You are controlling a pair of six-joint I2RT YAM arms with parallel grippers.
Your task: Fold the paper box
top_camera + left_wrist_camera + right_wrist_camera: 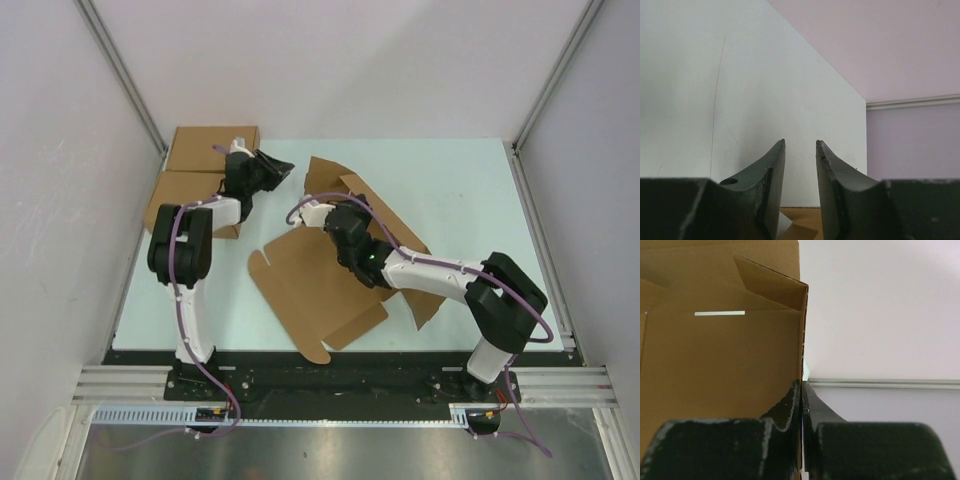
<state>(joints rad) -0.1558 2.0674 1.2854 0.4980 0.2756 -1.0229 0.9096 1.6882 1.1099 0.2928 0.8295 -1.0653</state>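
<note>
You are standing up a side wall of the paper box (305, 290). Your right pincer (802, 390) is clamped on that wall's edge. Your left pincer (800, 147) is apart, holding nothing. Next, tip the wall straight up. The box lies mid-worktop (460, 190), slanted, and its long way seems to run far-left to near-right.

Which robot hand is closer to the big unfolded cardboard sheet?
Right. The right gripper pinches a raised flap of the paper box. The left gripper hangs open off to its left, by the two made-up boxes, touching nothing.
</note>
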